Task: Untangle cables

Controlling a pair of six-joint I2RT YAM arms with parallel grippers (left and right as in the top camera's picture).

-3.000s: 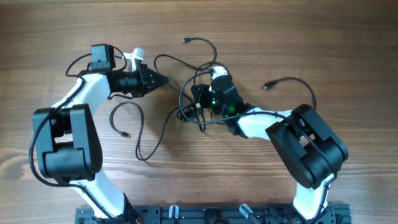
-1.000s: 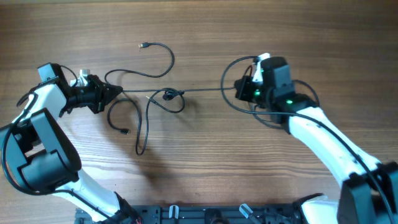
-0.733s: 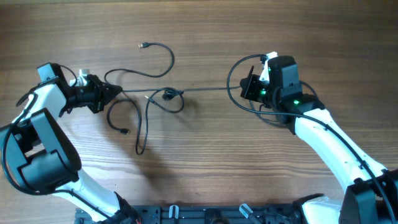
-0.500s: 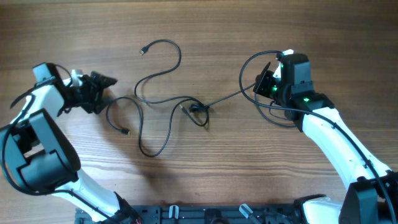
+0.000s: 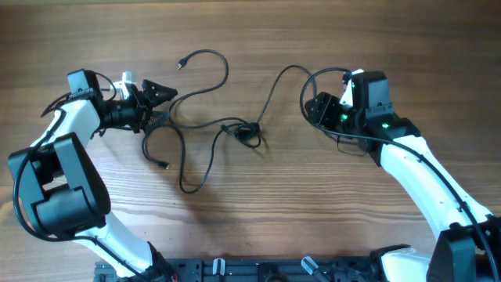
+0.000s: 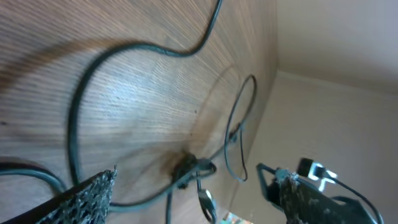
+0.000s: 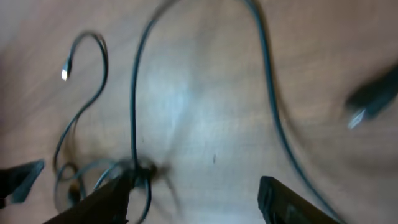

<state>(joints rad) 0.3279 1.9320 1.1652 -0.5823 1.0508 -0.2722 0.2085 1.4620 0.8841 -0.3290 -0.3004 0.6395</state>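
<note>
Thin black cables (image 5: 205,119) lie in loose curls on the wooden table, meeting in a small knot (image 5: 249,131). One plug end (image 5: 180,63) lies at the upper left and another (image 5: 163,166) lower down. My left gripper (image 5: 160,92) stands open just left of the curls, holding nothing. In the left wrist view the knot (image 6: 186,167) lies ahead of the left gripper (image 6: 199,202). My right gripper (image 5: 317,108) is open to the right of the knot, and a cable arcs up past it. The right wrist view is blurred, with the right gripper (image 7: 196,205) empty and the knot (image 7: 140,168) by its left finger.
Bare wooden tabletop (image 5: 250,211) surrounds the cables. Both arm bases stand at the near edge, by a black rail (image 5: 258,270). Thicker black wires loop around the right wrist (image 5: 360,145).
Both grippers let go of the taut cable and opened. The cable went slack into curves, the knot slid right, and the left gripper moved right towards the curls.
</note>
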